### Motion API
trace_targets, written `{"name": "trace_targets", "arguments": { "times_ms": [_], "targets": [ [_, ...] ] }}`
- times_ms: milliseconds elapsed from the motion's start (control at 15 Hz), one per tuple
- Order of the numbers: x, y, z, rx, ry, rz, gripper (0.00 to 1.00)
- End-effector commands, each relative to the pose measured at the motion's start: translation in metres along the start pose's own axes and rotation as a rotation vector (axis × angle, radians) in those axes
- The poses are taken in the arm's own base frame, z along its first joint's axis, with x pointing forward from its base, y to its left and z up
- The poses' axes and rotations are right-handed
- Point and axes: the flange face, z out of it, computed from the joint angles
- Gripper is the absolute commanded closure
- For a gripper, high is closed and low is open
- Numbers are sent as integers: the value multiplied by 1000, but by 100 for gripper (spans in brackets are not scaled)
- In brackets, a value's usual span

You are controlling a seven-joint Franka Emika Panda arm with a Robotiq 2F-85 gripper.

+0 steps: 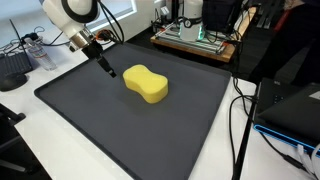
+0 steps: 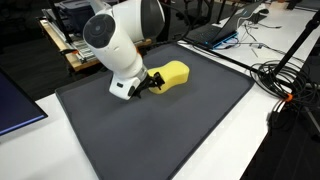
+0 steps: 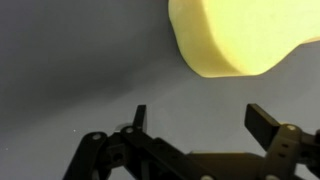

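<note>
A yellow peanut-shaped sponge (image 1: 146,83) lies on a dark grey mat (image 1: 110,120). It also shows in an exterior view (image 2: 171,74) and at the top of the wrist view (image 3: 240,38). My gripper (image 1: 108,70) is open and empty, low over the mat just beside the sponge's end, a small gap apart. In the wrist view the two black fingers (image 3: 200,118) are spread wide with bare mat between them, and the sponge sits just beyond the fingertips. In an exterior view the gripper (image 2: 150,84) points at the sponge.
The mat (image 2: 160,130) lies on a white table. A wooden rack with electronics (image 1: 195,38) stands behind the mat. Cables (image 1: 240,110) hang along one side, with a laptop (image 2: 215,30) and more cables (image 2: 285,80) nearby. A plastic bottle (image 1: 40,50) is by the arm.
</note>
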Motion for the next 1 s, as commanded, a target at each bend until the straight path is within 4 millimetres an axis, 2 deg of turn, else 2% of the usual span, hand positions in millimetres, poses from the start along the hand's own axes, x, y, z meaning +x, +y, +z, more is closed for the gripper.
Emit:
{"name": "trace_targets", "arguments": {
  "times_ms": [0, 467, 800, 933],
  "targets": [
    [-15, 22, 5, 60, 33, -14, 0],
    [-43, 61, 21, 155, 72, -23, 0],
    [-70, 79, 10, 275, 122, -43, 0],
    [-83, 79, 5, 294, 144, -70, 0]
  ]
}}
